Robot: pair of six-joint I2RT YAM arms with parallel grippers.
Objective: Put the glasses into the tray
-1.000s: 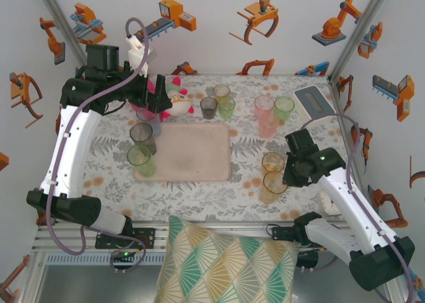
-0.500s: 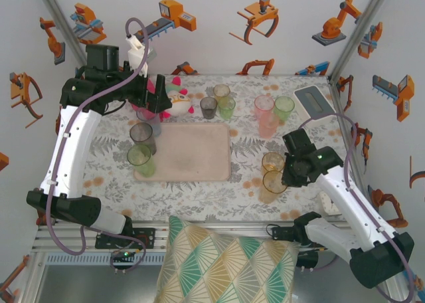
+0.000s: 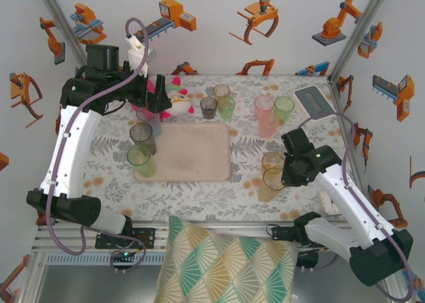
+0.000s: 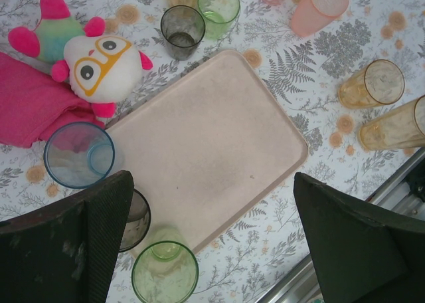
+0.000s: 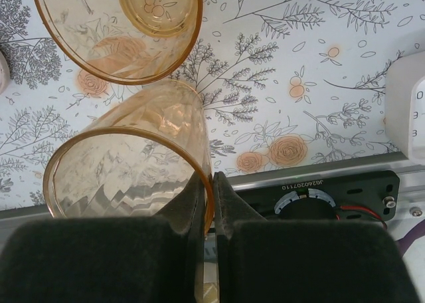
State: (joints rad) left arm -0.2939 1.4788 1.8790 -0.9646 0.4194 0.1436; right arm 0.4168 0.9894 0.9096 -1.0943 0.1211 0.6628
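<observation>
Pickup step: the right tool (image 5: 211,183) is clamped on the wall of an amber glass (image 5: 126,177), right of centre in the overhead view and well apart from the tray (image 3: 192,150). Next, I judge, it should lift the glass clear and carry it to the tray. The left tool (image 4: 212,243) hangs wide open.

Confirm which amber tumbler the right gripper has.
The nearer amber tumbler: the right gripper pinches its rim. The farther amber tumbler stands free just beyond it.

You've got 1 plush toy (image 4: 99,64) lying against a pink towel (image 4: 30,110) at the far left of the floral tablecloth (image 3: 199,197), a grey-and-white box (image 3: 314,101) far right, and 1 patterned cushion (image 3: 219,263) at the near edge.
</observation>
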